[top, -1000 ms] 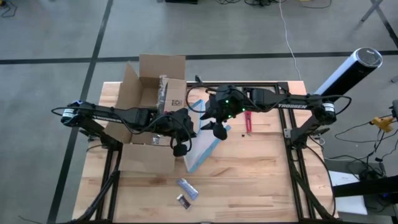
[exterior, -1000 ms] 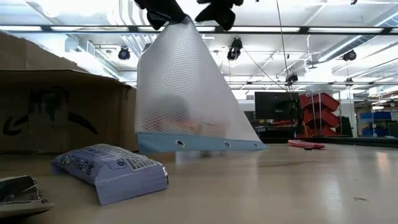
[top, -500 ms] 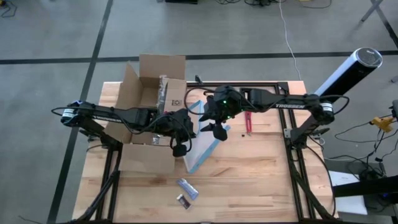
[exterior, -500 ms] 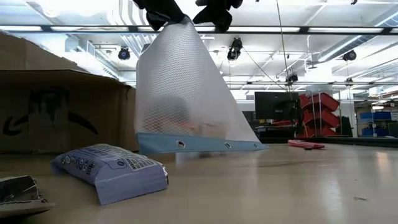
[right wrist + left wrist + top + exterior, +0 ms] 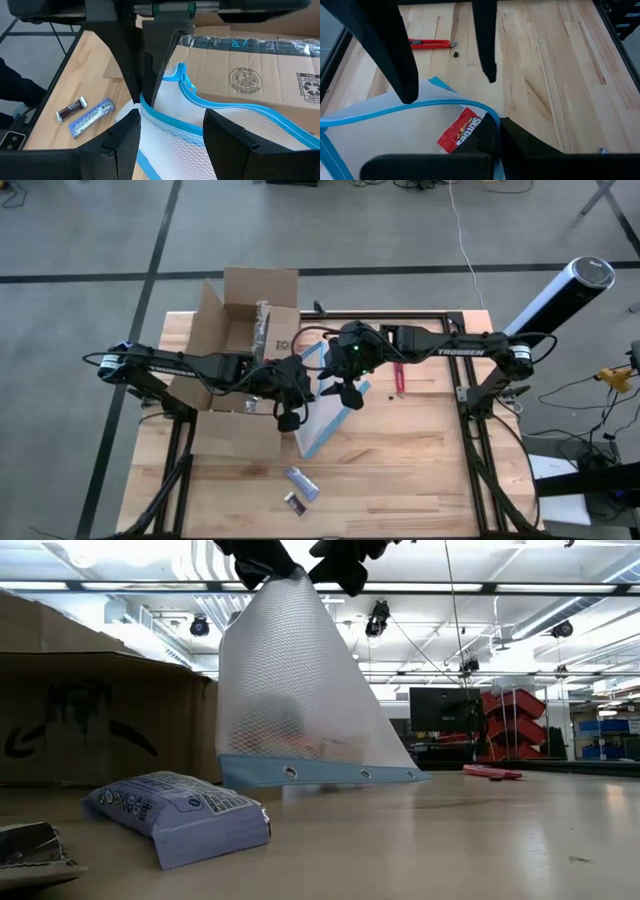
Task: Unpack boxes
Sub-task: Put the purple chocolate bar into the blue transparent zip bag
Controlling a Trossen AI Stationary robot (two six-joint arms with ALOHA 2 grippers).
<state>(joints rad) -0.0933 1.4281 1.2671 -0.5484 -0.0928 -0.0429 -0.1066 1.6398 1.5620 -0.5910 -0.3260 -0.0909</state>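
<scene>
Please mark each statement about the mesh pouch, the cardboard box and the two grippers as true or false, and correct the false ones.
1. The left gripper holds the mesh pouch by its top edge. True.
2. The right gripper is shut on the pouch. False: its fingers are open on either side of the pouch's blue zipper edge.
3. The cardboard box has its flaps open. True.
4. The red tool lies inside the box. False: it lies on the table, to the right of the pouch.
5. Two small packets lie on the table near its front edge. True.
</scene>
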